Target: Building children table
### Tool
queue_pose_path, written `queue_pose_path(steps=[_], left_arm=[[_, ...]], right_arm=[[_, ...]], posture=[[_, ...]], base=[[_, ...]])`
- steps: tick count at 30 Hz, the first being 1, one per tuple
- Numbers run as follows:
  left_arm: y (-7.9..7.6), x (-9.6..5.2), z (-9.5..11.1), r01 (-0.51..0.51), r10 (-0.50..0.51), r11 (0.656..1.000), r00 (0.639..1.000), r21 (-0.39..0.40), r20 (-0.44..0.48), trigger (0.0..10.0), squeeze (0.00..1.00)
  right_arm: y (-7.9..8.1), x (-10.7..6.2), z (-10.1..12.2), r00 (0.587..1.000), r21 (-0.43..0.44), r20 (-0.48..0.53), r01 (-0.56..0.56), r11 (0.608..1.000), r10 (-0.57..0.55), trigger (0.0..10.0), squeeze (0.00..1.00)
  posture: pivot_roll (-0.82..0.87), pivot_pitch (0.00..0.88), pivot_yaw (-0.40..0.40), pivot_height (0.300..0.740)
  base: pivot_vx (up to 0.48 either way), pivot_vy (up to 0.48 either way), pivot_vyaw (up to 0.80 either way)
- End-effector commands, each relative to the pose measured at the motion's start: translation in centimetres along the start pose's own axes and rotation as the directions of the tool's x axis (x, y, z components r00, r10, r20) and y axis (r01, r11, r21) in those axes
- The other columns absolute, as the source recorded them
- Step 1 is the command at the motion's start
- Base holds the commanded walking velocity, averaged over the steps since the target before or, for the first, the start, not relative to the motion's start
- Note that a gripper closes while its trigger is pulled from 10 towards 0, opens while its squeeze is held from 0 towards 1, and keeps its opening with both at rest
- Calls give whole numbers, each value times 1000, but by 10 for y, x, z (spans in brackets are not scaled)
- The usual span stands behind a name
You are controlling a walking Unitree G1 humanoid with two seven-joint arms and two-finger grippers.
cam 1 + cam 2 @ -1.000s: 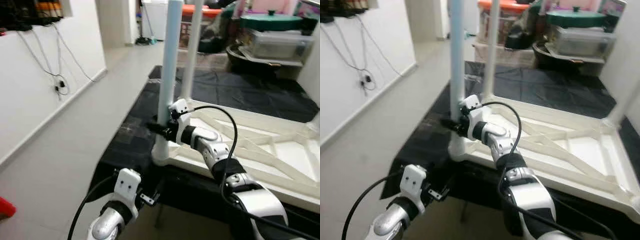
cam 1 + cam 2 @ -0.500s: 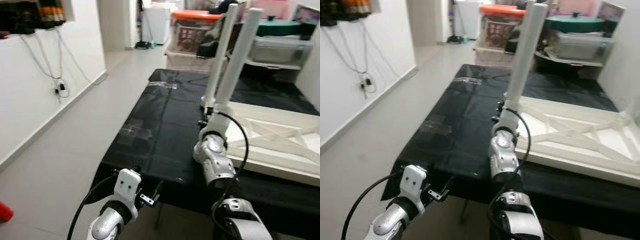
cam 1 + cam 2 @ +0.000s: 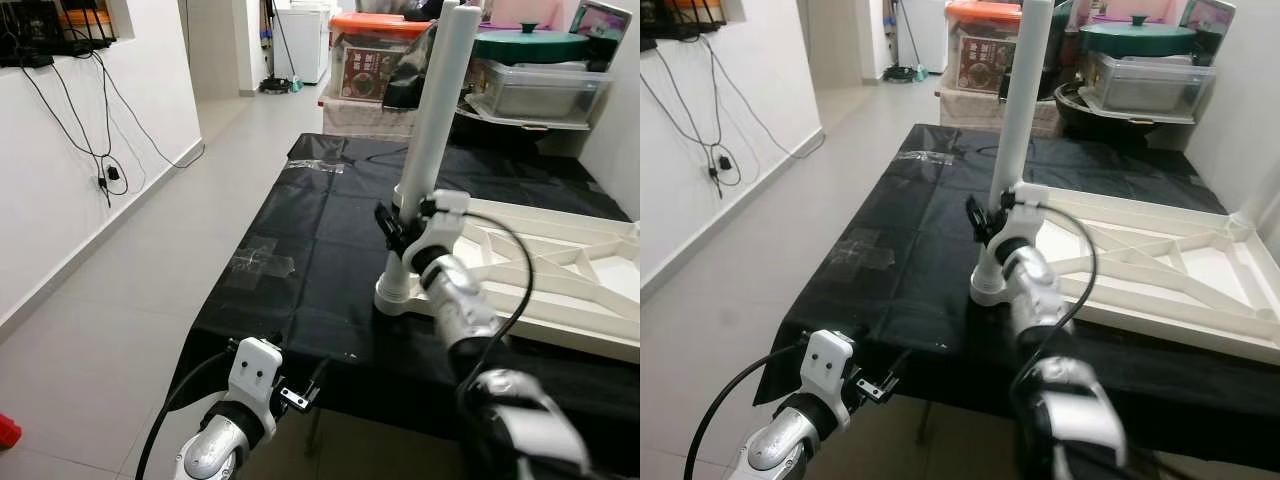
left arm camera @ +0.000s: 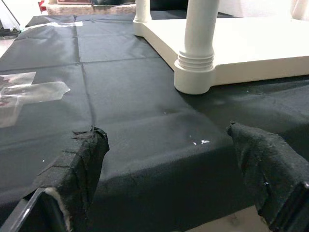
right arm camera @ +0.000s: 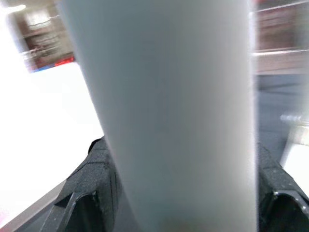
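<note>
While the left gripper (image 3: pixel 300 398) hovers idle just above the near edge of the black cloth-covered table (image 3: pixel 300 250), its fingers (image 4: pixel 82 164) spread apart and empty, the right gripper (image 3: pixel 400 222) is clamped around the tall white cylindrical plastic leg (image 3: pixel 432 130) low on its shaft. That leg stands upright in the near corner socket of the white upside-down plastic tabletop (image 3: pixel 540 290), which lies on the cloth. If the grip twists or pulls sideways, the leg could probably cross-thread or lever the tabletop along the cloth towards the table edge, since nothing else steadies it. A second white leg (image 4: pixel 142 9) stands at a farther corner. Beyond, storage boxes (image 3: pixel 372 65) crowd the floor.
</note>
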State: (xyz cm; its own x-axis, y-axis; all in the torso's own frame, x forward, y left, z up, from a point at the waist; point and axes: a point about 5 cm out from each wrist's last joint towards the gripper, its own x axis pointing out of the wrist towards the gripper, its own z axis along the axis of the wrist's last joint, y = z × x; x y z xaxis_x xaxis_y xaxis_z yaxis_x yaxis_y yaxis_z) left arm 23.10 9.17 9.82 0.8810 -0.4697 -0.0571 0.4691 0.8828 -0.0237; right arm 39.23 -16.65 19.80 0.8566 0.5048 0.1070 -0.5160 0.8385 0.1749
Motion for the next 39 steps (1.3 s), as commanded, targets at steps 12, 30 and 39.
queue_pose_path(steps=[12,30,39], left_arm=[[-1,-2,-1,-10,10,1000,1000,10,1,10000,0],[-1,-5,7,-3,3,1000,998,0,62,10000,0],[0,-3,6,-6,6,1000,999,5,53,10000,0]], right_arm=[[64,14,-38,684,-10,-384,-675,737,621,0,0],[-36,-39,-58,509,-135,-136,840,525,-850,0,0],[38,4,-63,712,50,-68,702,711,-699,10000,1000]], posture=[[160,0,-68,740],[125,0,-48,740],[130,0,-52,740]], base=[[0,0,0],[0,0,0],[0,0,0]])
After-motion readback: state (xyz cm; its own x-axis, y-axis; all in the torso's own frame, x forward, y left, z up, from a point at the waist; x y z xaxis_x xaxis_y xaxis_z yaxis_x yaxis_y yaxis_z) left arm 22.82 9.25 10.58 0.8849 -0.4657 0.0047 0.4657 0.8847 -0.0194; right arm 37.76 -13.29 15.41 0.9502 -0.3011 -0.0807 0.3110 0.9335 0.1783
